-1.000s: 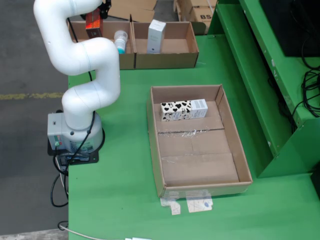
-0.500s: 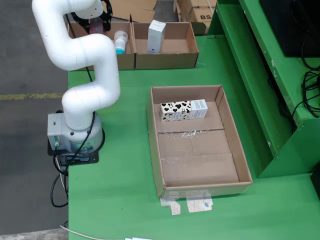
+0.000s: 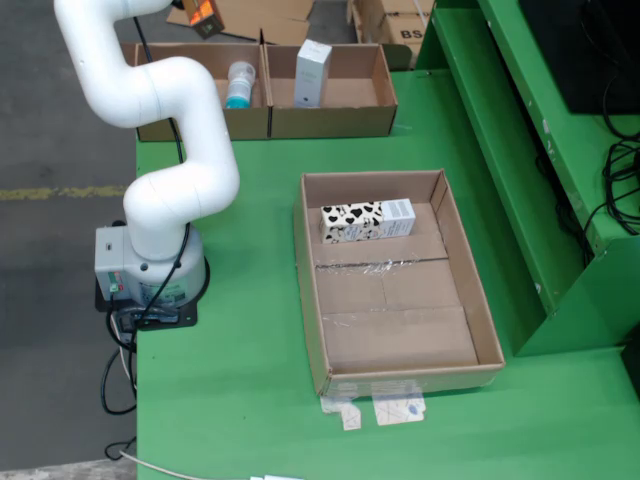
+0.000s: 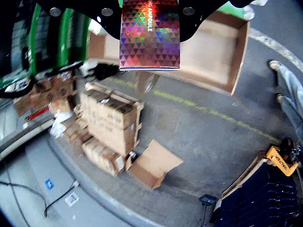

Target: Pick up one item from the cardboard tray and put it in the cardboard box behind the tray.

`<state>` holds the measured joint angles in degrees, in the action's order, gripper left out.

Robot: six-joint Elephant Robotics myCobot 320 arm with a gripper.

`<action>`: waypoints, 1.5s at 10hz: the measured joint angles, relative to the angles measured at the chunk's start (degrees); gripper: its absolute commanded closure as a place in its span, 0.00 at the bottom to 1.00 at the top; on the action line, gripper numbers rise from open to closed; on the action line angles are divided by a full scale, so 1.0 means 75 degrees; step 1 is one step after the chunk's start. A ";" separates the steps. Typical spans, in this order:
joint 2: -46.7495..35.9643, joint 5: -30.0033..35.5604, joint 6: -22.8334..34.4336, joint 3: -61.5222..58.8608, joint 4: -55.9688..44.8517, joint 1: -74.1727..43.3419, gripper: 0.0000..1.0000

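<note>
Your claw (image 4: pixel 149 14) is clamping a holographic box (image 4: pixel 149 35), jaws pressing on both of its sides in the wrist view. In the fixed view that box (image 3: pixel 204 13) is sitting at 11 o'clock, above the left cardboard box (image 3: pixel 200 105). The cow-print carton (image 3: pixel 366 219) is lying in the cardboard tray (image 3: pixel 480 310) on the green counter (image 3: pixel 250 400).
</note>
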<state>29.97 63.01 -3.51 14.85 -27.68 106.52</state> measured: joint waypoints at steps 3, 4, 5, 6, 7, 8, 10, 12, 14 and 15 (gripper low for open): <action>0.3784 -0.1019 0.1545 -0.1747 0.4088 0.0081 1.00; 0.3796 -0.1019 0.1545 -0.1759 0.5577 0.0093 1.00; 0.3796 -0.1019 0.1428 -0.1759 0.6725 0.0081 1.00; 0.3796 -0.1019 0.1428 -0.1759 0.7053 0.0081 1.00; 0.3796 -0.1019 0.1428 -0.1759 0.7369 0.0071 1.00; 0.3796 -0.1031 0.1428 -0.1759 0.7487 0.0071 1.00; 0.3796 -0.1031 0.1464 -0.1759 0.7487 0.0071 1.00; 0.3796 -0.1031 0.1487 -0.1759 0.7487 0.0071 1.00; 0.3796 -0.1043 0.1487 -0.1759 0.7487 0.0071 1.00; 0.3796 -0.1043 0.1487 -0.1759 0.7487 0.0071 1.00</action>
<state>58.44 55.19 7.64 1.66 28.47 107.05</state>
